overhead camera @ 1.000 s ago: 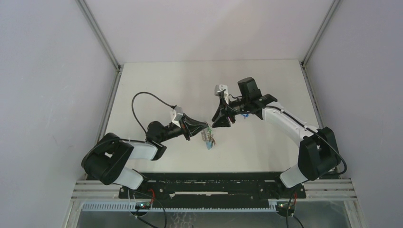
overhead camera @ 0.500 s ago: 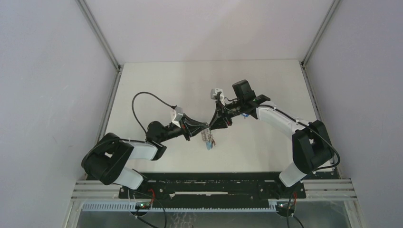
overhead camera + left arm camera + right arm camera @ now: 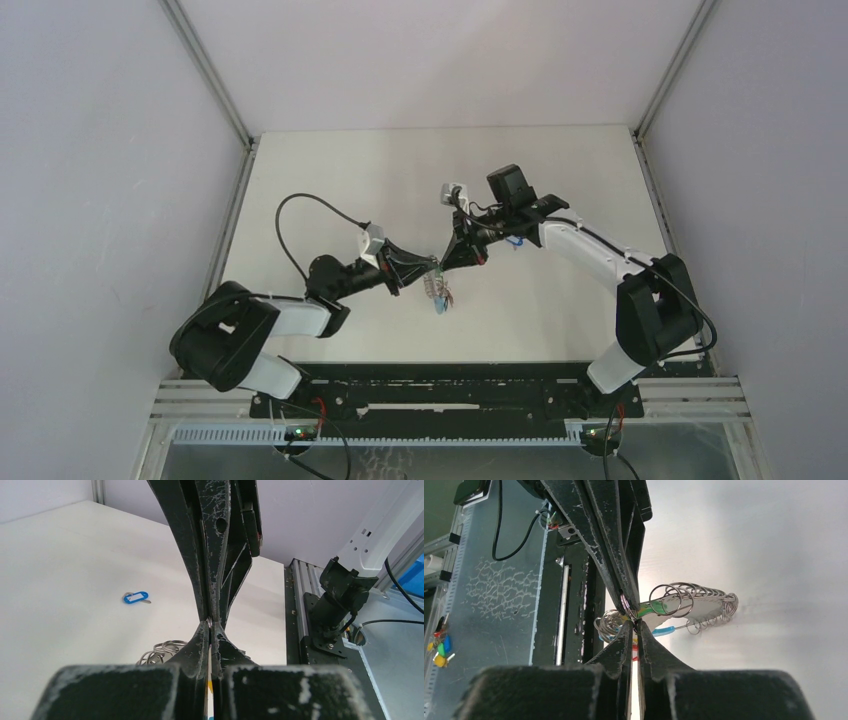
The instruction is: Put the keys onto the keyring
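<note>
The left gripper [image 3: 209, 629] was fully closed, its two fingers pressed flat together. A small silver ring of the keyring [image 3: 694, 598] showed pinched at their very tips. The right gripper [image 3: 636, 626] was closed as well. It stood nose to nose with the left one, the two pairs of tips meeting at one spot. Whether it had caught any wire between its own fingers was hard to tell, since the tips hid that spot in both wrist views. Just past the meeting point, the keyring spread away from the right gripper as a row of silver loops, seen against the pale table [image 3: 60, 570]. Tucked among the loops, close to the tips, were keys [image 3: 658, 608] with green and yellow tags. Farther out than the left gripper's tips and well off to their left, a single blue-tagged key [image 3: 136, 597] lay alone on the table.
</note>
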